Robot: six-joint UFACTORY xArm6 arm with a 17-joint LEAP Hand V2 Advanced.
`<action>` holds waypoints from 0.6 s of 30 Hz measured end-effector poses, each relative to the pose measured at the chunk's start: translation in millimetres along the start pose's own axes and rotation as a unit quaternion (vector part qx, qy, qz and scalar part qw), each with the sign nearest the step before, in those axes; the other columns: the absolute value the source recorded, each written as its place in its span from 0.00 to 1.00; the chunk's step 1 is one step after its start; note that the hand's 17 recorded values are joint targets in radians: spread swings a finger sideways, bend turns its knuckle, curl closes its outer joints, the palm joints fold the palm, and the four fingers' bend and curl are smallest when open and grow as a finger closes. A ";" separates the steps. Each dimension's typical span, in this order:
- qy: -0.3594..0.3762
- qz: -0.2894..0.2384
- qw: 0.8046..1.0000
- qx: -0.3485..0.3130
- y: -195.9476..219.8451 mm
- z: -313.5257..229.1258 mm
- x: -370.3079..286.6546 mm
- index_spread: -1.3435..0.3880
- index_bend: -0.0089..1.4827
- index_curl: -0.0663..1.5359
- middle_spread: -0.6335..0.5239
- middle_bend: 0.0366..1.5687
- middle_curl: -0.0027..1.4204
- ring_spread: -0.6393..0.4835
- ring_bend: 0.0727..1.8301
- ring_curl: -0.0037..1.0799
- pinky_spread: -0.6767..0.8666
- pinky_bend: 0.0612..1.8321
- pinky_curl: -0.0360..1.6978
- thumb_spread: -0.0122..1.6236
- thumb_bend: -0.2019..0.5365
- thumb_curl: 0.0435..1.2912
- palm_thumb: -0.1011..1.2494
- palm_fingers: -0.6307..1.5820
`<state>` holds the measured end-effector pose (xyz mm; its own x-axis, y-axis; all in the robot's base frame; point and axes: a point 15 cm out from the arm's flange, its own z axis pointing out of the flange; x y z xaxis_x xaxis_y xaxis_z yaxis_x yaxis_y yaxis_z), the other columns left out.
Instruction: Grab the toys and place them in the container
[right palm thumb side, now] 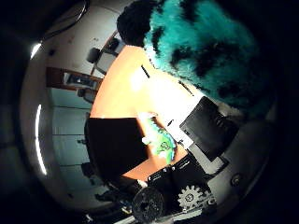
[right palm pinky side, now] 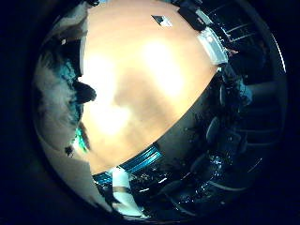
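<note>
A fluffy teal and black plush toy (right palm thumb side: 201, 42) fills much of the right thumb side palm view, close against the palm. My right hand (right palm thumb side: 210, 126) is curled round it and holds it high above the orange wooden table (right palm thumb side: 140, 79). The plush's fur (right palm pinky side: 56, 94) also shows beside a dark finger in the right little finger side palm view. A small green toy (right palm thumb side: 164, 145) lies on the table next to a dark, box-like container (right palm thumb side: 117, 145).
The wide wooden tabletop (right palm pinky side: 141, 75) lies far below the palm, with a small dark flat object (right palm pinky side: 161, 20) near its far edge. Dark chairs and room clutter (right palm pinky side: 225, 141) stand past the table's edge.
</note>
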<state>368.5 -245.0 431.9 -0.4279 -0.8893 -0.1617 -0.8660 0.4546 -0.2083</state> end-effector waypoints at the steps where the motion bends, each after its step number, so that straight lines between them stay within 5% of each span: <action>1: -0.007 -0.009 1.000 0.006 0.1 -15.7 -12.5 0.57 0.70 0.69 0.29 0.76 0.80 0.32 0.74 0.84 0.29 0.67 0.66 0.73 0.26 0.39 0.86 0.68; 7: -0.022 -0.074 0.997 0.022 14.5 -83.7 -87.2 0.58 0.70 0.70 0.29 0.77 0.80 0.32 0.74 0.85 0.29 0.66 0.68 0.73 0.26 0.40 0.86 0.68; 18: -0.059 -0.160 0.985 0.024 71.9 -119.7 -216.5 0.58 0.70 0.70 0.30 0.76 0.80 0.32 0.73 0.86 0.28 0.65 0.70 0.73 0.26 0.42 0.86 0.69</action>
<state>368.0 -25.9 567.4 -0.0996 -0.9767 -0.1903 -0.9373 0.1563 -0.3116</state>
